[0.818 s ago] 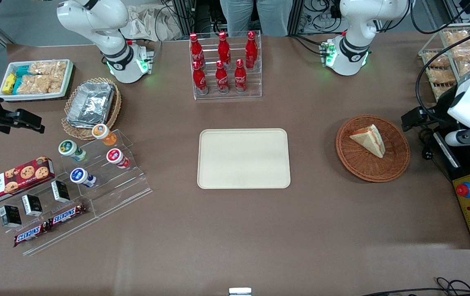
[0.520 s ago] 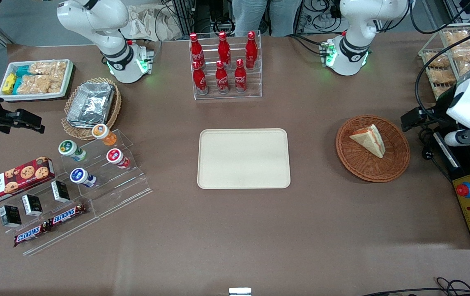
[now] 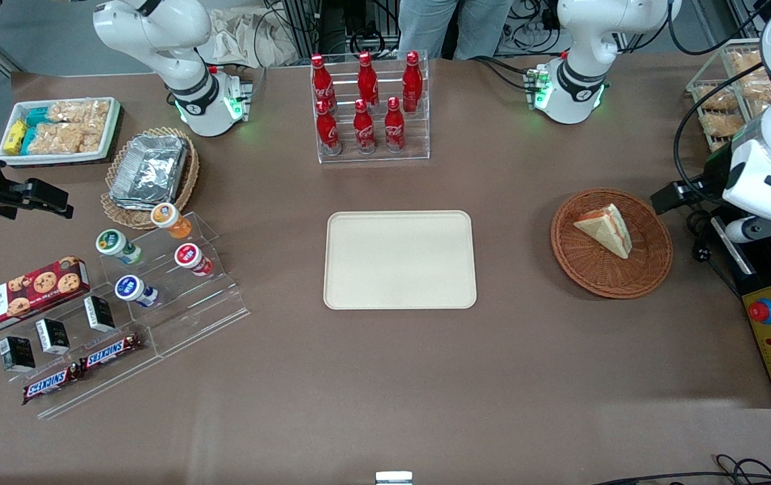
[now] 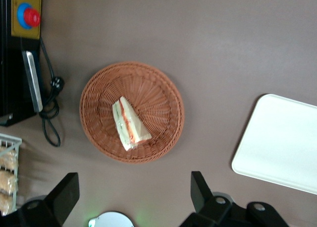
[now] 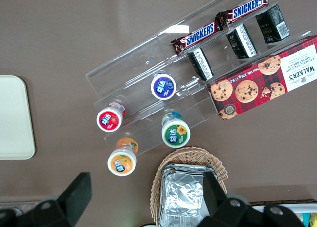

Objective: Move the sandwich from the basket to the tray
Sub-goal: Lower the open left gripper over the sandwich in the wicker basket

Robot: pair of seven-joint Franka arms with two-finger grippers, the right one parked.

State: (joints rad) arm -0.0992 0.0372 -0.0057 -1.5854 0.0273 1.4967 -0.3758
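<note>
Over the last second the left arm's wrist section has shifted slightly nearer the front camera and a little toward the basket [image 3: 611, 242], which suggests the approach phase has started; no contact exists yet. The gripper [image 4: 133, 199] hangs high above the table beside the basket, its two fingers spread wide and holding nothing. In the front view the fingers themselves are visible beside the wrist.

The sandwich [image 4: 130, 124] has not moved. It lies in the basket near the centre, a triangular wedge of pale soft bread resting on a flat face, with the red-orange and green filling showing along one cut edge. The basket is round, shallow, reddish-brown wicker with an even weave and a low rim. The tray [image 3: 399, 260] is a flat cream rectangle with rounded corners and a low lip; it lies well apart from the basket, toward the parked arm's end of the table. The tabletop [image 3: 385, 377] is matte brown.
</note>
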